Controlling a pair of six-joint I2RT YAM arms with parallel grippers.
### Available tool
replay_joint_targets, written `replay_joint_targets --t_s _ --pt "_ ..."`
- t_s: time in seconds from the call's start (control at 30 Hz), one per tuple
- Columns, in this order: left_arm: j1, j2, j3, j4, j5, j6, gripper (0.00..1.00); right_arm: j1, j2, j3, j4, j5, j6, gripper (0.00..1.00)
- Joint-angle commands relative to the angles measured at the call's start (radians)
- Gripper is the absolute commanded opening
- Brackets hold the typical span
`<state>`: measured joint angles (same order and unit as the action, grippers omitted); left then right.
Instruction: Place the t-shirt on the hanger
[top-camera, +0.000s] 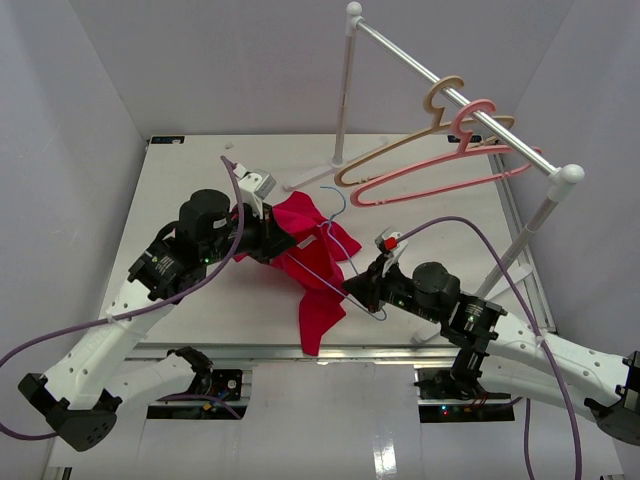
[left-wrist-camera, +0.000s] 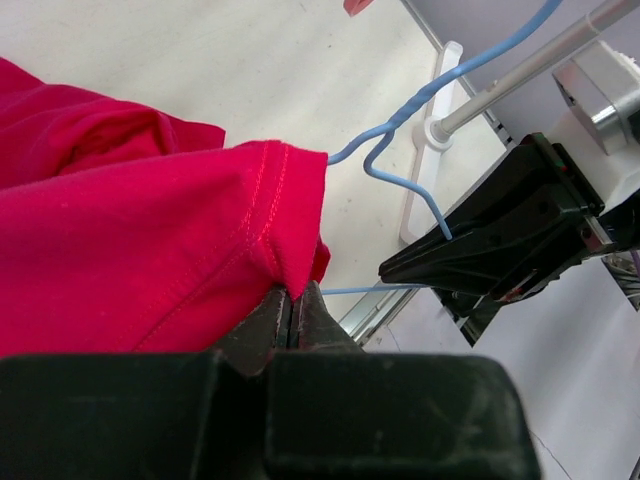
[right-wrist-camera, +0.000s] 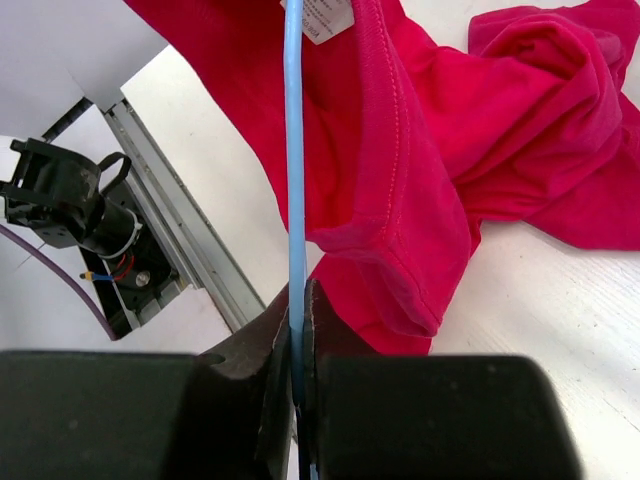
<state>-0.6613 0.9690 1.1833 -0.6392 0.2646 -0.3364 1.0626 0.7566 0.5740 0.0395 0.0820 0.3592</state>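
Blue-wire hanger (right-wrist-camera: 293, 150): clamped in closed right gripper (right-wrist-camera: 297, 300), toward near edge of table (top-camera: 190, 160), right of centre. Mid-table: t-shirt (top-camera: 318, 300), bunched, wire partly inside cloth, neck label beside wire. Left of centre: left gripper (left-wrist-camera: 293, 300) pinched tight on shirt hem. Right side: rack (top-camera: 420, 64). Risks: thin wire twisting or slipping between jaws under pull; hem tugged out of pinch; cloth snagging on hook, bunching instead of sliding over shoulder.

top: high, rear, looking down | wrists: close over fingers (left-wrist-camera: 262, 325) | shared: t-shirt (top-camera: 300, 215)
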Motion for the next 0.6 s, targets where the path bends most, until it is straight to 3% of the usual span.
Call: replay_joint_targets --t_s 0.0,0.13,0.17,0.27,0.37,0.47,0.57 --pt "-0.004 0.043 0.056 -0.058 -0.001 0.026 0.00 0.003 0.019 -0.009 0.232 -0.007 -0.017 0.08" --pt "-0.005 0.053 0.083 -0.058 0.027 0.037 0.02 0.024 0.054 -0.004 0.277 -0.019 -0.053 0.08" --pt "-0.008 0.053 0.083 -0.050 0.072 0.050 0.06 0.031 0.056 -0.007 0.294 -0.016 -0.078 0.08" --pt "-0.012 0.039 0.093 -0.089 0.149 0.101 0.34 0.037 0.035 -0.040 0.386 -0.038 -0.117 0.08" --pt "-0.012 -0.014 0.146 -0.178 0.010 0.158 0.44 0.036 -0.001 -0.069 0.448 -0.078 -0.124 0.08" --pt "-0.012 -0.108 0.154 -0.186 -0.062 0.262 0.61 0.037 -0.046 -0.095 0.476 -0.120 -0.124 0.08" --pt "-0.012 -0.171 0.175 -0.178 -0.110 0.355 0.63 0.037 -0.101 -0.143 0.488 -0.152 -0.122 0.08"
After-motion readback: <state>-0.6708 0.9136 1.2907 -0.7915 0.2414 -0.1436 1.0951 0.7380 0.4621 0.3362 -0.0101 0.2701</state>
